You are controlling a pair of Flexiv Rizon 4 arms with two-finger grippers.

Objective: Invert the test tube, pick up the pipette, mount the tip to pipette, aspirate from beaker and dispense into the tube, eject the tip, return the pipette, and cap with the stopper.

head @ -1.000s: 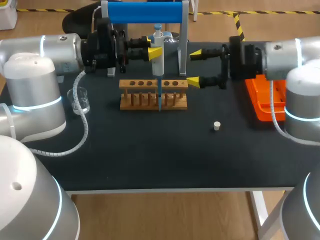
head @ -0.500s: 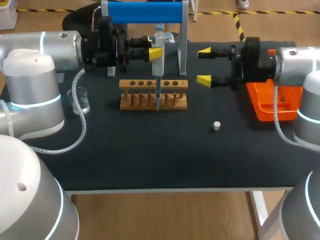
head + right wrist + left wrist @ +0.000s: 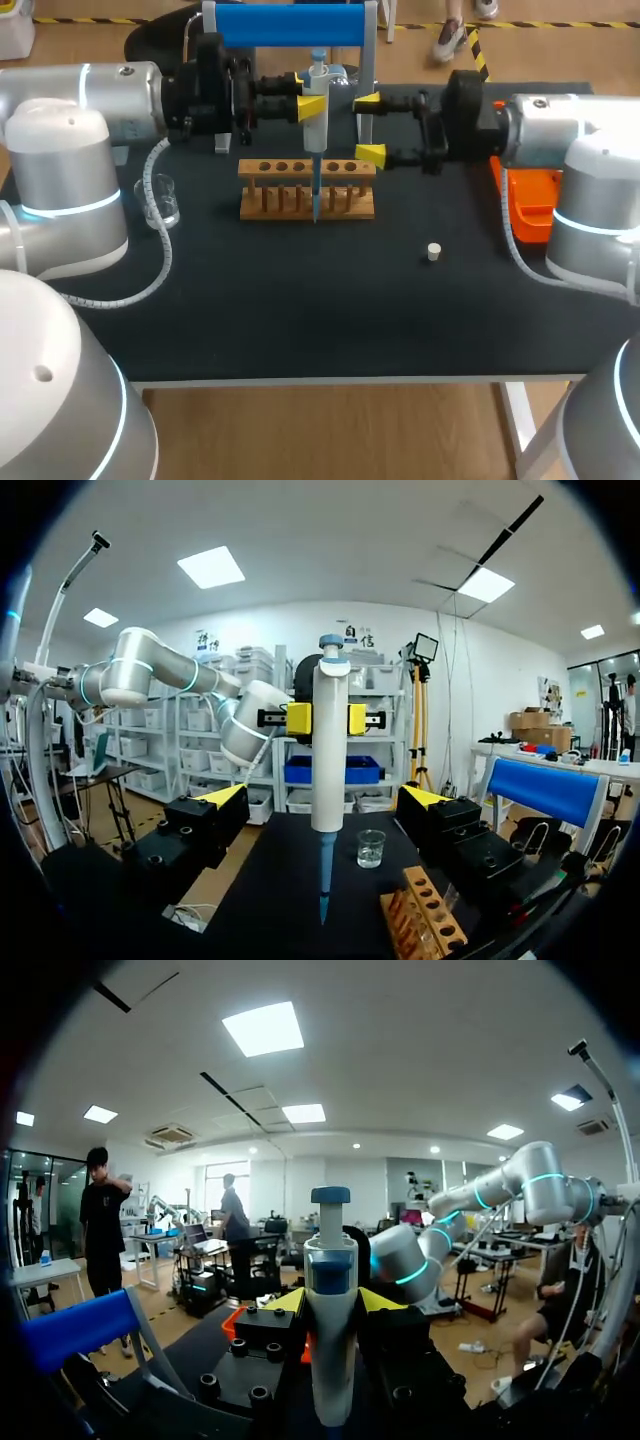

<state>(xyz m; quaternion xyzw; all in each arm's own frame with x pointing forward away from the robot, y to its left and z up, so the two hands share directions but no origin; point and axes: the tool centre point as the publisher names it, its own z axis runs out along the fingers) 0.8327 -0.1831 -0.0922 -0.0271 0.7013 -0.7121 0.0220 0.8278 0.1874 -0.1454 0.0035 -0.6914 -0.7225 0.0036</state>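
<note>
Above the wooden rack, left tool grips the pipette upright, tip down; right tool, wide open and empty, sits just beside it.

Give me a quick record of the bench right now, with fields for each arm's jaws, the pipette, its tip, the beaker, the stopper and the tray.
left jaws: shut on the pipette, which is held upright
pipette tip: blue, mounted, pointing down by the wooden rack
right jaws: open, empty, facing the pipette, just short of it
beaker: upright on the table, left of the rack
stopper: lying alone on the table, apart from the rack
orange tray: at the table's right side, partly hidden
</note>
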